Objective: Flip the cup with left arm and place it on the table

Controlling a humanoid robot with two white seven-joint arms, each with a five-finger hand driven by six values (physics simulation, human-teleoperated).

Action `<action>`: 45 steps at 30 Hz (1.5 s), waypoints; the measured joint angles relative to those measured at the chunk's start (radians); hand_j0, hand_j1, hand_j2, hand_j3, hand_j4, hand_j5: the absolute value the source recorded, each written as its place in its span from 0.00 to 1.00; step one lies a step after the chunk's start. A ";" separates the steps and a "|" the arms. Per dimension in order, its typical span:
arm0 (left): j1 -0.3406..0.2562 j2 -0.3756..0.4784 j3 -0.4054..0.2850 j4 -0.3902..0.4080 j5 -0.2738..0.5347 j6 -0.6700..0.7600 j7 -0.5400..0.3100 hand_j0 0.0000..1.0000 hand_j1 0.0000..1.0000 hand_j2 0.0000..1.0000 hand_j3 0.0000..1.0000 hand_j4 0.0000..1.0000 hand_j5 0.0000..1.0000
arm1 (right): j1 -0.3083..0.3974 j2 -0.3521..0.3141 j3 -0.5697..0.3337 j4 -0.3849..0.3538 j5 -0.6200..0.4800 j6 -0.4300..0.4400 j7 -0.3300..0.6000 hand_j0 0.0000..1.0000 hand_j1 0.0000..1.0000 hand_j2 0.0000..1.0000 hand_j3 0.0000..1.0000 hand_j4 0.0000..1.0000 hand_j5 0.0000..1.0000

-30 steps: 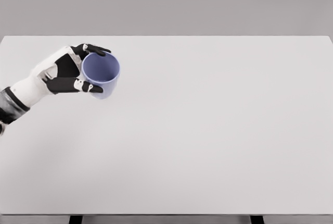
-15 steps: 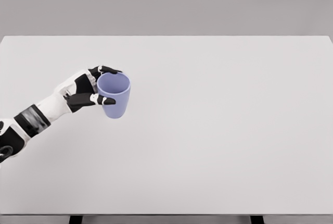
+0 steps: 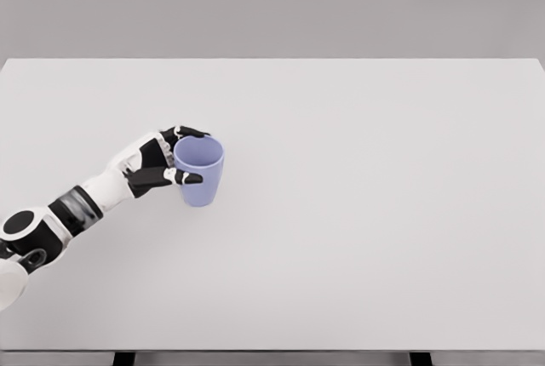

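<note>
A light purple cup [image 3: 200,171] is held tilted with its mouth toward the far side, on or just above the white table [image 3: 358,213], left of the middle. My left hand [image 3: 174,160] is wrapped around the cup's left side, with black fingers [image 3: 189,133] over the far rim and the thumb [image 3: 183,178] on the near side. The left forearm [image 3: 81,208] runs in from the lower left. The right arm is out of sight.
The table's front edge [image 3: 272,351] runs along the bottom of the picture, with two dark legs below it. A grey wall stands behind the far edge.
My left hand has carried the cup down and to the right, toward the table's near side. The cup has tilted further and has dropped lower.
</note>
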 measured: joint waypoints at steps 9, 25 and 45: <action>0.003 -0.004 0.015 0.000 -0.072 -0.113 0.000 0.55 0.55 0.55 0.55 0.55 0.55 | 0.000 0.000 0.000 0.000 0.000 0.000 0.000 1.00 1.00 1.00 1.00 1.00 1.00; 0.005 -0.026 0.013 0.013 -0.113 -0.169 0.006 0.92 0.92 0.92 0.92 0.92 0.92 | 0.002 0.000 0.000 0.000 0.000 0.000 0.000 1.00 1.00 1.00 1.00 1.00 1.00; -0.075 0.066 0.087 -0.044 -0.116 -0.174 -0.007 1.00 1.00 1.00 1.00 1.00 1.00 | 0.002 0.000 0.000 0.000 0.000 0.000 0.000 1.00 1.00 1.00 1.00 1.00 1.00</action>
